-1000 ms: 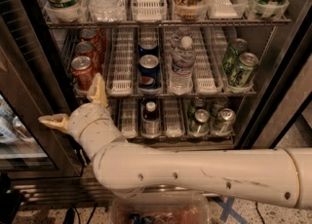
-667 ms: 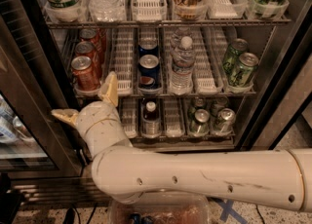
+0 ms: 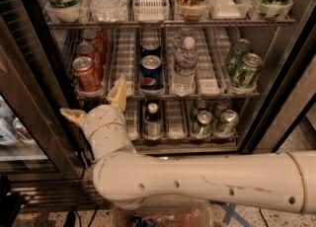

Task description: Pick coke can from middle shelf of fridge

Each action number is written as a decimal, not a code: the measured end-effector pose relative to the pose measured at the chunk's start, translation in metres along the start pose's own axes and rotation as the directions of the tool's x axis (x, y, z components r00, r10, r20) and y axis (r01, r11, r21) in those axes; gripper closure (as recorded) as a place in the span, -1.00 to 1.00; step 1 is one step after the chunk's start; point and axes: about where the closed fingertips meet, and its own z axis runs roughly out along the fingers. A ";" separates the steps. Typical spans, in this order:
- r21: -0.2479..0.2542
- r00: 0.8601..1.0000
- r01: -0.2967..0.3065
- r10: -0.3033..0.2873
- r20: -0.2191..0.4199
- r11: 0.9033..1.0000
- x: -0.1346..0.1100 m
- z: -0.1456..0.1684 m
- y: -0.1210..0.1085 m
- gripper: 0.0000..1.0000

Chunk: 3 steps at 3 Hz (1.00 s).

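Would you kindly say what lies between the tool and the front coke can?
In the camera view, only the middle shelf's front rail; the tool hovers just below.

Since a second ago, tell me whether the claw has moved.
Yes. The open claw has shifted right: its upper finger, which was below the front coke can, is now to the right of that can.

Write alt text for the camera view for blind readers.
A robot's open gripper hovers below the front coke can, leftmost on the fridge's middle shelf. Pepsi cans, a water bottle and green cans stand further right.
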 end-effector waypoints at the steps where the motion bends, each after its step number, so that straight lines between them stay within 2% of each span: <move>1: 0.010 1.000 -0.010 0.010 0.020 1.000 -0.002 0.008 -0.001 -0.61; 2: 0.031 0.999 -0.013 0.012 0.038 0.999 -0.005 0.014 -0.004 -0.14; 3: 0.041 0.998 -0.019 0.017 0.055 0.999 -0.009 0.018 -0.002 0.14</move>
